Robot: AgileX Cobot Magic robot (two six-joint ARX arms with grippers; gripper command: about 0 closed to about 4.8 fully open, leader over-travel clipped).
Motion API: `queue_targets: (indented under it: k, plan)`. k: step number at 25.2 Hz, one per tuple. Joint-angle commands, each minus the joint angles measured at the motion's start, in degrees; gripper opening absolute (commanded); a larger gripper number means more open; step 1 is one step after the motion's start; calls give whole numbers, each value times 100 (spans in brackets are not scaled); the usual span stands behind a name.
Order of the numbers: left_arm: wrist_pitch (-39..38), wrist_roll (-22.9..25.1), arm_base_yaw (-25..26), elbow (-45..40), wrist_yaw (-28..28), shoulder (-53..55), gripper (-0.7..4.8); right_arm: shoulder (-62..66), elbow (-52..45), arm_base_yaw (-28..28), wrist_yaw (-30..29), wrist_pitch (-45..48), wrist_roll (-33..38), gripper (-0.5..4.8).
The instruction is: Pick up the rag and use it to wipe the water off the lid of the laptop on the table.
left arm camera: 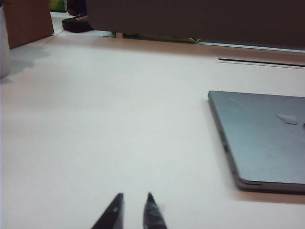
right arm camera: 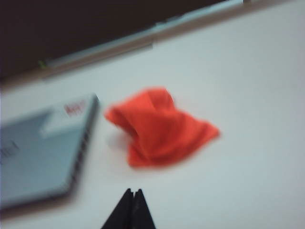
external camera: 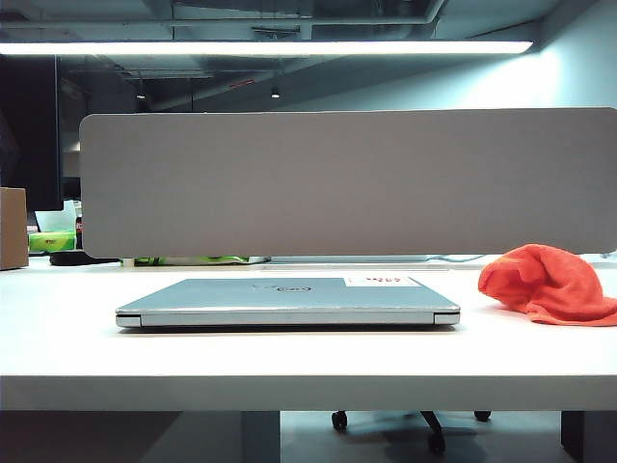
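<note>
The closed silver-blue laptop point(external camera: 287, 301) lies in the middle of the white table point(external camera: 289, 367). Its lid point(external camera: 222, 292) faces up, with a dark oval logo point(external camera: 294, 289) and a white sticker point(external camera: 383, 281). Water is barely visible as faint streaks point(external camera: 265, 286) and a pale patch point(left arm camera: 287, 119). The orange-red rag point(external camera: 548, 282) sits crumpled on the table, right of the laptop. My right gripper point(right arm camera: 133, 191) is shut and empty, short of the rag point(right arm camera: 159, 126). My left gripper point(left arm camera: 134, 194) hangs nearly shut over bare table, off the laptop's point(left arm camera: 267, 138) corner. Neither arm shows in the exterior view.
A grey divider panel point(external camera: 347, 183) runs along the back of the table. A brown box point(external camera: 13, 228) stands at the far left, and it shows again as the box point(left arm camera: 28, 21) in the left wrist view. Green items point(external camera: 53, 241) lie behind the table.
</note>
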Motion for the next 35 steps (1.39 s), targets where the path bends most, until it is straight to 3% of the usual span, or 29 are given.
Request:
queue_targets:
  k: [1, 5, 7, 8, 11, 14, 18, 28, 33, 35]
  plan:
    - [157, -573, -9, 568, 667, -2, 54, -7, 789, 0, 4, 273, 358, -2]
    - [33, -1327, -4, 1558, 1587, 122, 54, 420, 2577, -2, -4, -841, -1029, 0]
    - [13, -1436, -4, 1797, 2127, 396, 54, 966, 3333, 0, -4, -1768, -1569, 24]
    - [24, -1412, -4, 1947, 2649, 756, 54, 1576, 3965, 0, -4, -2470, -2004, 110]
    - [22, -1036, -7, 2229, 3440, 1816, 54, 3237, 5193, 2, -136, -3335, -2275, 275]
    - [61, -623, -9, 2441, 3779, 2656, 54, 4485, 5875, 2, -601, -3464, -2273, 340]
    - [118, -459, -4, 2632, 3869, 3565, 54, 6533, 6728, 13, -925, -3386, -2273, 417]
    - [22, -535, -4, 2645, 4030, 3967, 54, 10004, 7973, 116, -1047, -3495, -2251, 428]
    - [13, -557, -9, 2645, 4415, 3967, 54, 10520, 7969, 227, -938, -3480, -2251, 426]
    - [13, -557, -9, 2645, 4592, 3969, 54, 10616, 7971, 260, -785, -3434, -2251, 395]
